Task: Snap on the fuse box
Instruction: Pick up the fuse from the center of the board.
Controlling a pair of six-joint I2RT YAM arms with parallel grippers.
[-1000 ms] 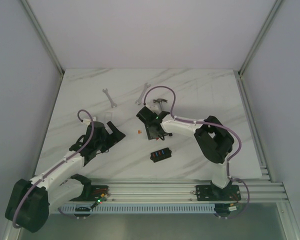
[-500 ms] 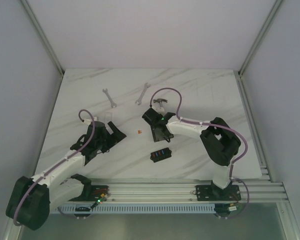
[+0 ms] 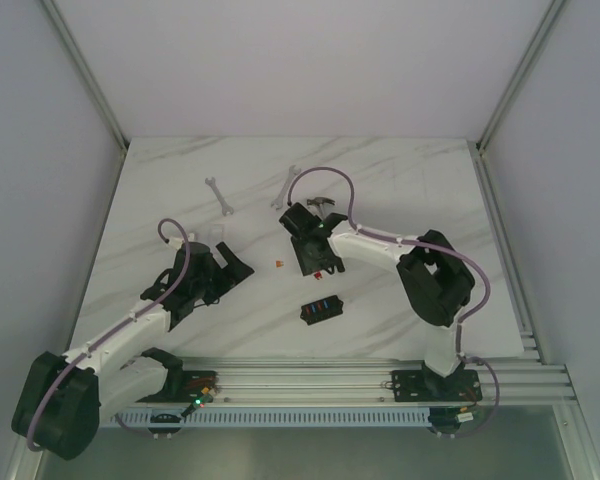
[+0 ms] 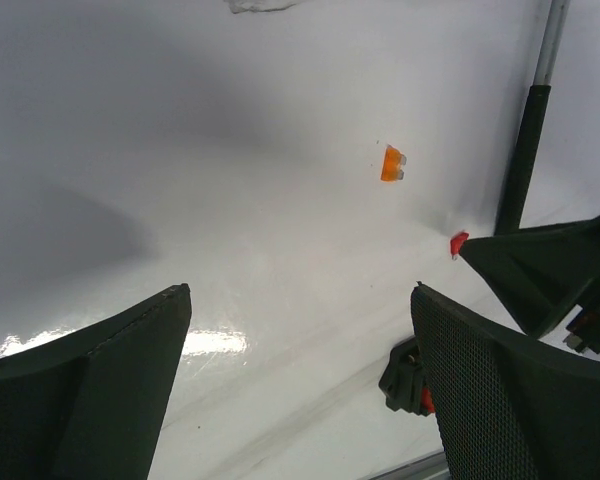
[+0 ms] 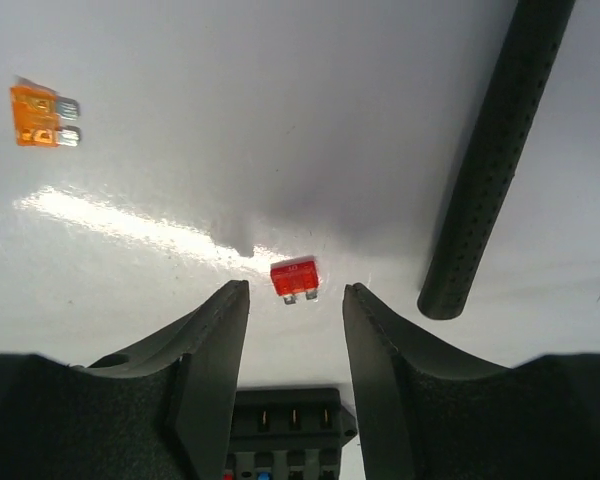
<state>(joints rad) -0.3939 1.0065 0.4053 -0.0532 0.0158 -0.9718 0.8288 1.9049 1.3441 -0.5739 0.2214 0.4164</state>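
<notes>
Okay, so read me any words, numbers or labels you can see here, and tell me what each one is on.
No text here can be read.
The red fuse: faint marking on top, too blurred to read.
The orange fuse: no legible marking.
The fuse box: no label shows.

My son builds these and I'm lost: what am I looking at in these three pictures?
Two robot arms are bolted to a white table. One picture looks down from above; the other two come from a camera on each wrist, showing its own dark fingers. On the table lie the fuse box, a red fuse, an orange fuse, a hammer and two wrenches. The left gripper is wide open and empty. The right gripper, also open, straddles the red fuse without gripping it.
</notes>
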